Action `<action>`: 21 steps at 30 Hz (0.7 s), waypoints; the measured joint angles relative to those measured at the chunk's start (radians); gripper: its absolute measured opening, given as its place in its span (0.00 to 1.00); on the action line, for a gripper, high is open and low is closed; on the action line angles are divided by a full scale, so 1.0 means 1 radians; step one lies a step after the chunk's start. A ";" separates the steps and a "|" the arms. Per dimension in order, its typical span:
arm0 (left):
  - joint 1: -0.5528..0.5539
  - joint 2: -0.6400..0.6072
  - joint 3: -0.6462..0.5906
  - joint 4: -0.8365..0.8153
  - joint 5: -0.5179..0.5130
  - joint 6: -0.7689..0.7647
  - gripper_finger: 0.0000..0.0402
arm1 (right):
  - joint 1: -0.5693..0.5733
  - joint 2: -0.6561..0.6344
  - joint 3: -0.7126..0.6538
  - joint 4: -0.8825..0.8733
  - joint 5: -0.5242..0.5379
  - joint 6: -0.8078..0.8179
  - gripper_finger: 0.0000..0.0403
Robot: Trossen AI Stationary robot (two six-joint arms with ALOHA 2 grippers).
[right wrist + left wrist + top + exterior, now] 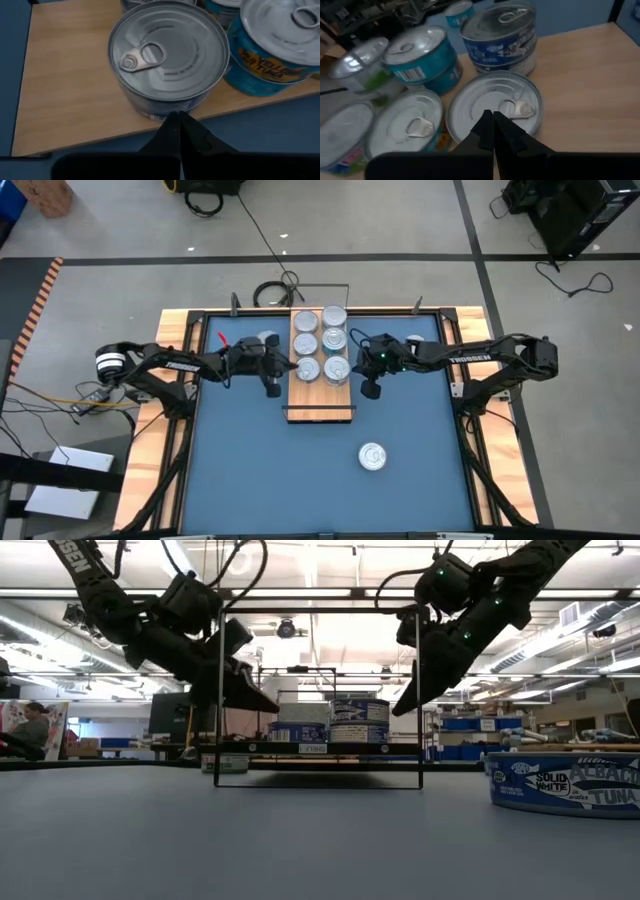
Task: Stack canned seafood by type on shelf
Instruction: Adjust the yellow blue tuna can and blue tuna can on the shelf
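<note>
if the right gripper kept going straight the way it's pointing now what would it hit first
Most likely the nearest silver-topped can at the edge of the shelf. The shut right gripper points at its side wall, though how far off it is cannot be judged.

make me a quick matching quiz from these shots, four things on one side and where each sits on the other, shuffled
Things:
1. lone tin
2. wooden board
3. left tool
4. right tool

Places:
A. shut, beside the board's right edge
B. on the blue table, apart from the board, nearer the front edge
C. shut, beside the board's left edge
D. in the middle of the table, tins grouped at its far end

Pairs: 1-B, 2-D, 3-C, 4-A
</note>
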 joint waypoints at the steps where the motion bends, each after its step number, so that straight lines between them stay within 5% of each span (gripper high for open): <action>1: -0.004 0.000 0.006 -0.005 -0.010 0.007 0.01 | 0.004 0.000 0.000 0.002 0.000 0.000 0.00; 21: -0.022 0.046 0.109 -0.197 -0.014 0.136 0.01 | 0.021 0.000 0.000 0.000 0.000 0.000 0.00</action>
